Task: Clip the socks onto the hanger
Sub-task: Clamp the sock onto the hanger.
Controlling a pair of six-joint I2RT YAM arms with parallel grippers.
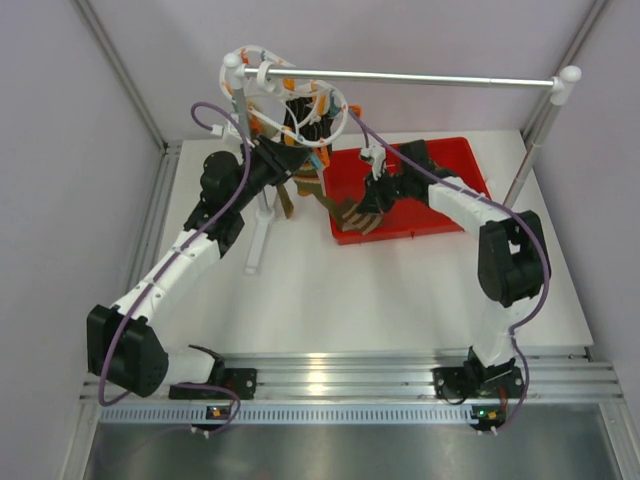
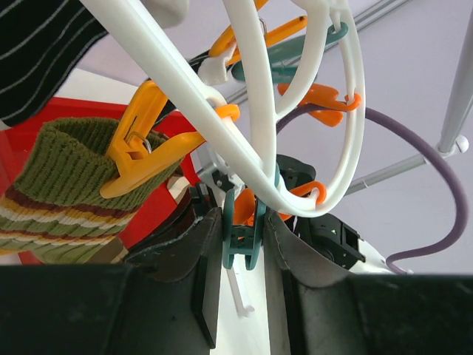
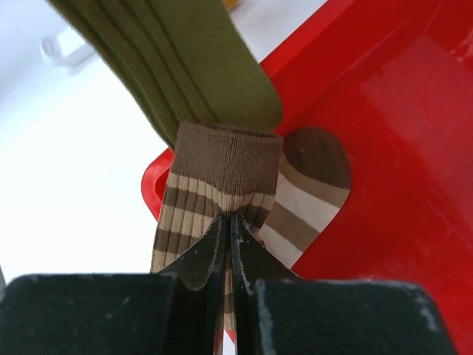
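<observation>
At about 11 o'clock in the top view, the hanger (image 1: 262, 72) hangs by its hook from the silver rail (image 1: 420, 79). The long axis of its white oval ring runs roughly from 10 to 4 o'clock. From above, the clips and socks below the ring are crowded and hard to tell apart.

In the left wrist view, the left end effector (image 2: 242, 218) pinches a teal clip (image 2: 240, 244) that hangs from the ring and points to 6 o'clock. At 10 o'clock from it, an orange clip (image 2: 144, 151) bites the cuff of an olive striped sock (image 2: 66, 192), whose foot is cut off at the frame edge.

In the right wrist view, the right end effector (image 3: 229, 218) is closed on a brown striped sock (image 3: 222, 166) at the rim of the red tray (image 3: 399, 111) on the bench (image 1: 350, 290). The sock's cuff points to 12 o'clock, and its lower part is hidden behind the fingers. A plain olive sock (image 3: 177, 66) lies just above the cuff, cut off at the top.
</observation>
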